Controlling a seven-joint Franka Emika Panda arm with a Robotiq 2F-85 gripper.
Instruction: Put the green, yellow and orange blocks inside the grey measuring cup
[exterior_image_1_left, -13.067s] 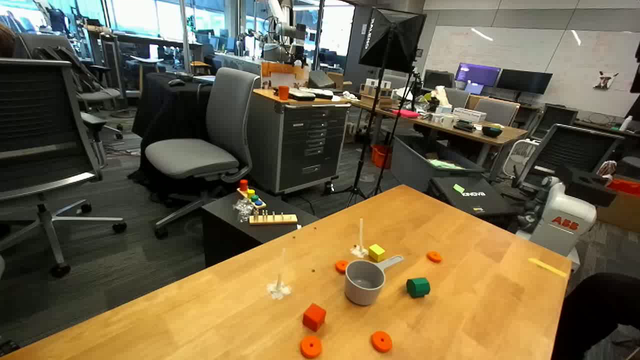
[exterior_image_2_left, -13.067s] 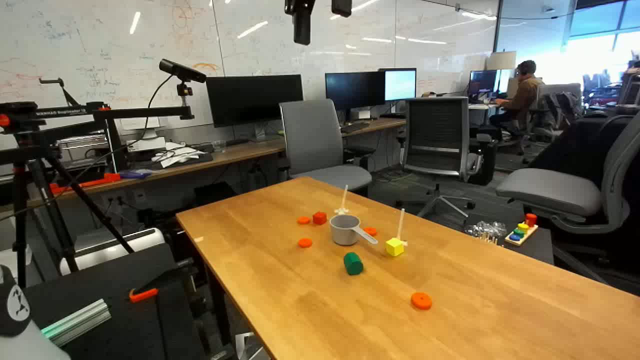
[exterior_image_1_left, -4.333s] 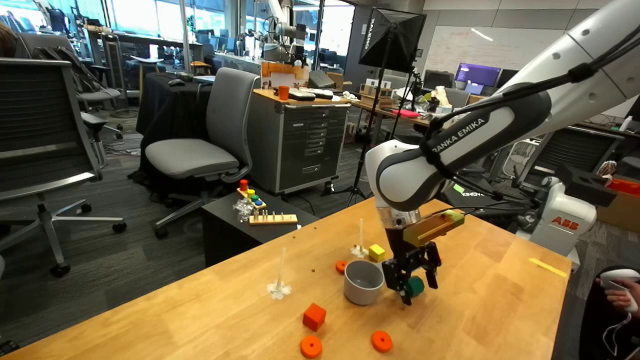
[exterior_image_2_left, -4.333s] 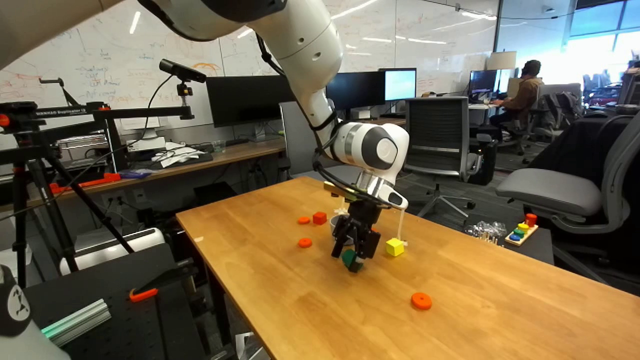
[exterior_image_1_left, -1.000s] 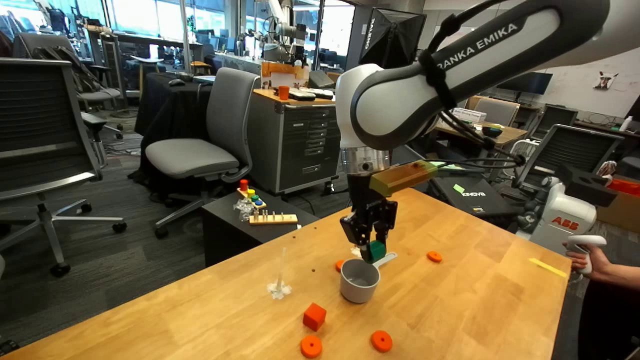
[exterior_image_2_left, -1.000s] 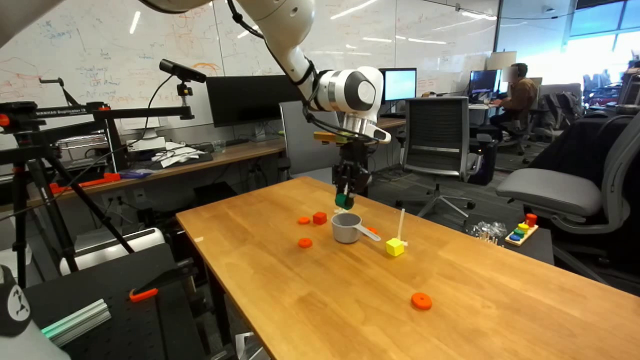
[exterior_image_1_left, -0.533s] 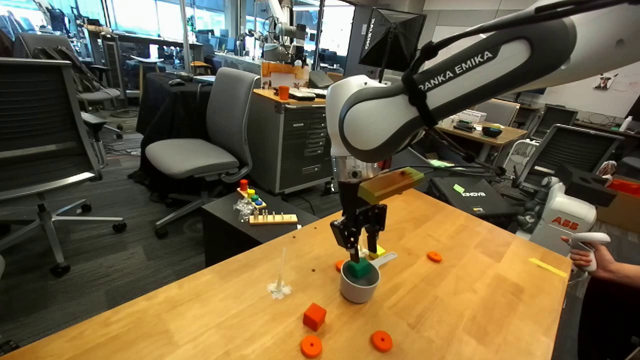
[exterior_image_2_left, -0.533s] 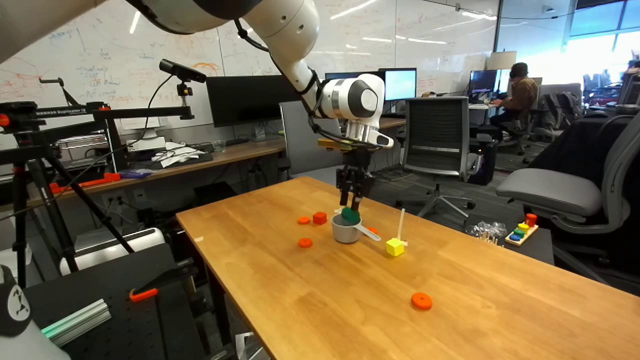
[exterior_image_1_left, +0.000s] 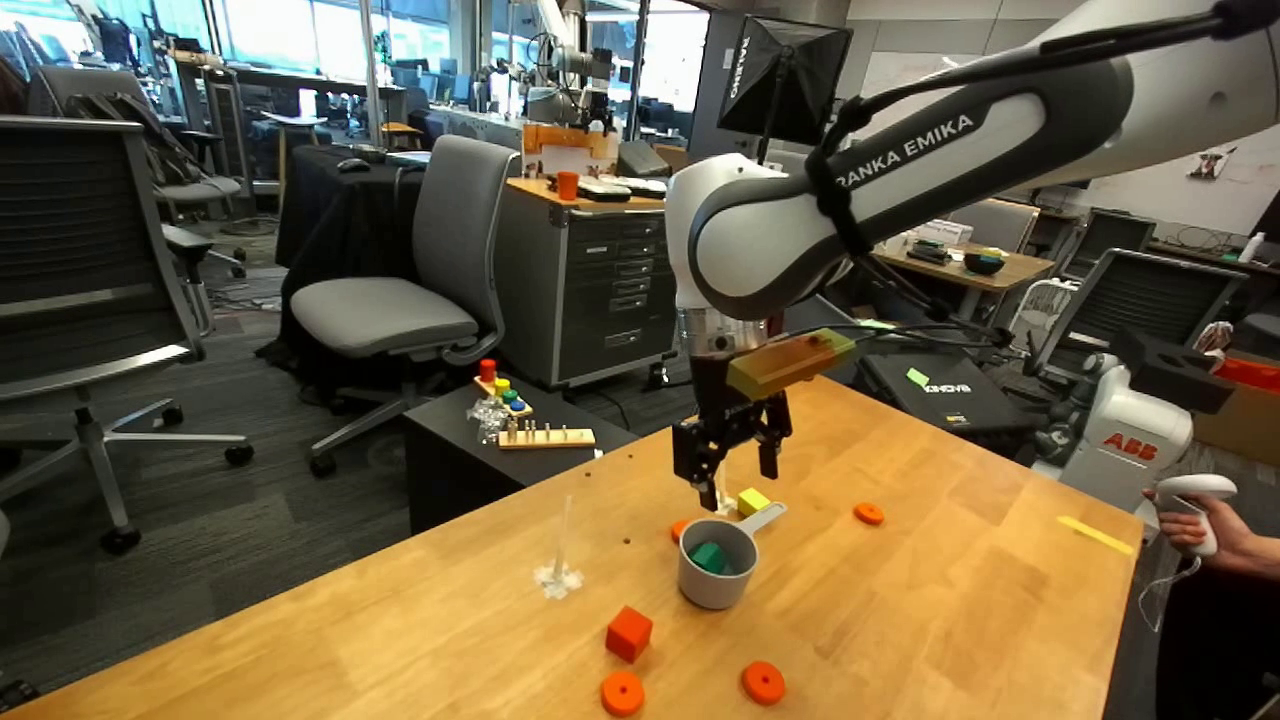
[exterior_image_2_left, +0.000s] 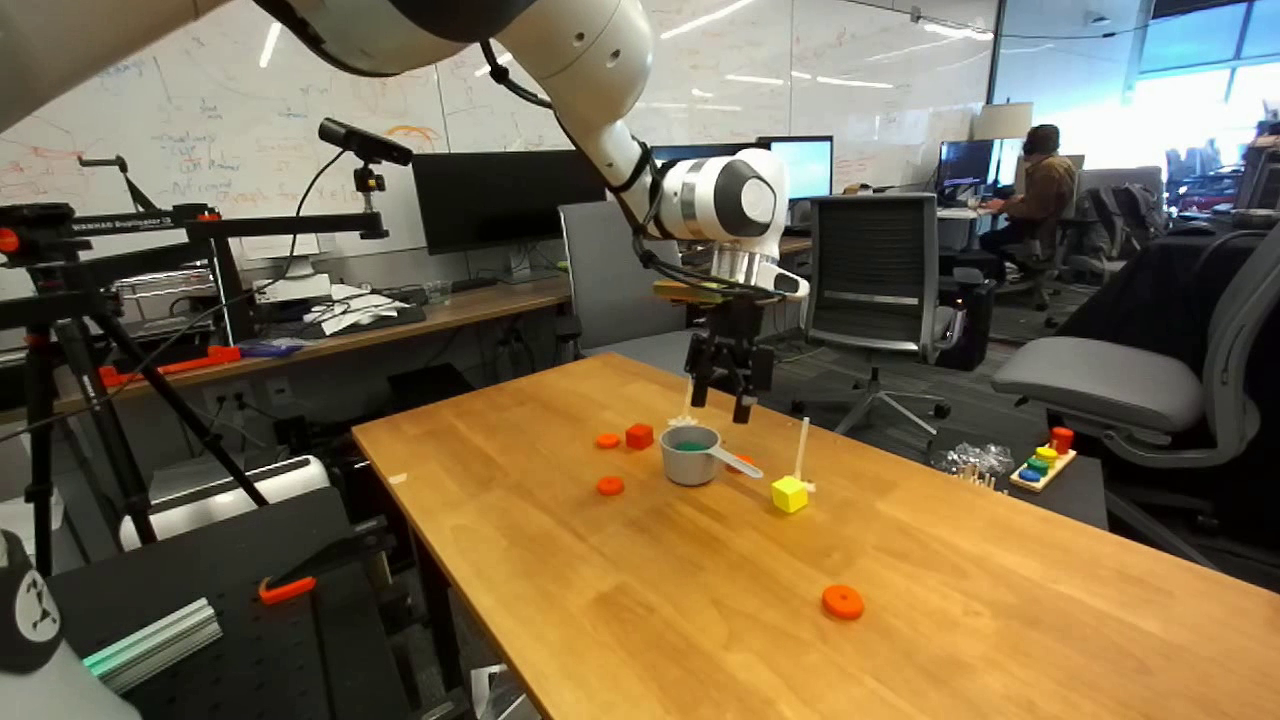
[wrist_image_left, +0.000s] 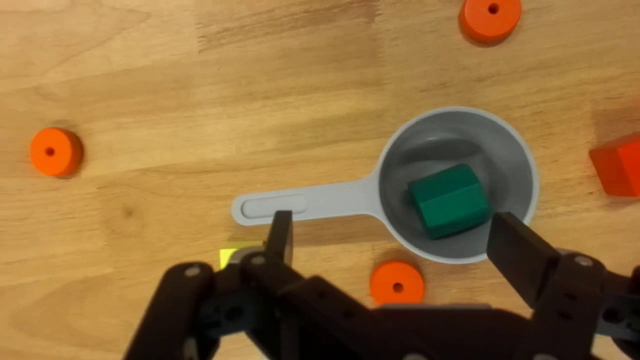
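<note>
The green block (wrist_image_left: 449, 200) lies on its side inside the grey measuring cup (wrist_image_left: 325, 201), which stands upright on the table. My gripper (exterior_image_1_left: 739, 487) hovers above the cup with its fingers spread wide and nothing between them; in the wrist view the right-hand fingertip overlaps the cup's rim. Close to the cup handle sits the yellow block (exterior_image_2_left: 790, 494), mostly covered by a finger in the wrist view. On the opposite side of the cup from the handle rests the orange block (exterior_image_1_left: 629, 634), a red-orange cube, cut off at the right edge of the wrist view (wrist_image_left: 620, 165).
Several orange discs with holes lie around the cup, including one disc (wrist_image_left: 397, 282) right beside it and another disc (exterior_image_1_left: 869, 513) farther off. Two thin upright pegs are fixed to the table, one peg (exterior_image_2_left: 802, 450) just behind the yellow block and another peg (exterior_image_1_left: 562, 540).
A second ago my gripper held the green block over the cup. It lowered, let the block drop inside, opened wide and has since risen slightly and shifted toward the handle side.
</note>
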